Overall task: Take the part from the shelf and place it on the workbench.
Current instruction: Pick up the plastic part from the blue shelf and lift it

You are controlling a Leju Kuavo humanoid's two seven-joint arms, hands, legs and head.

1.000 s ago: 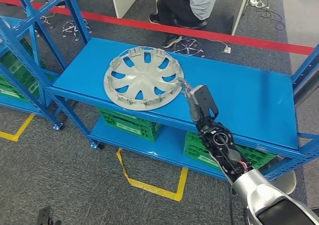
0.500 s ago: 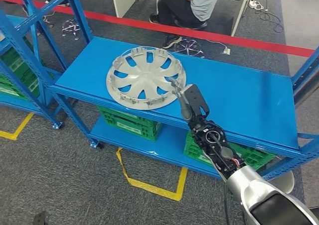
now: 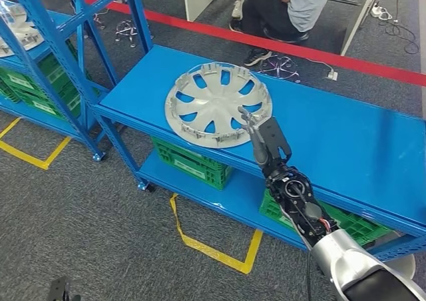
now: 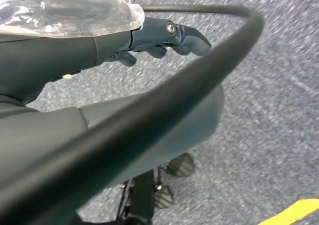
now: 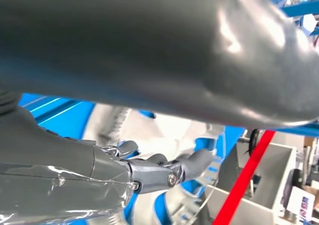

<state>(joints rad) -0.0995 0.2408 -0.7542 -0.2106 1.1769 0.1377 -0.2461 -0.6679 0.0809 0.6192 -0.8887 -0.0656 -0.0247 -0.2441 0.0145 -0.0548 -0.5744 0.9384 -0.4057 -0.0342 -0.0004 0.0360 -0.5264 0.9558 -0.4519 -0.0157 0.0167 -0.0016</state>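
The part is a silver hubcap (image 3: 217,102) lying flat on the blue shelf (image 3: 351,141). My right hand (image 3: 262,138) reaches in from the near side. Its fingertips (image 3: 245,117) lie over the hubcap's near right rim, at or just above its face. In the right wrist view the fingers (image 5: 165,171) stretch out across the hubcap (image 5: 169,135) with the thick thumb (image 5: 188,46) apart from them and nothing gripped. My left hand (image 4: 161,38) hangs over the grey carpet with its fingers loose and nothing in it.
Green crates (image 3: 191,161) stand on the lower shelf level. A second blue rack (image 3: 40,41) at the left holds another hubcap (image 3: 12,31). A person (image 3: 296,8) sits beyond the red floor tape (image 3: 351,61). Yellow tape (image 3: 215,251) marks the carpet.
The whole view has shifted, so the camera moved. Relative to the hubcap, my right hand went from its right edge to over its near right rim.
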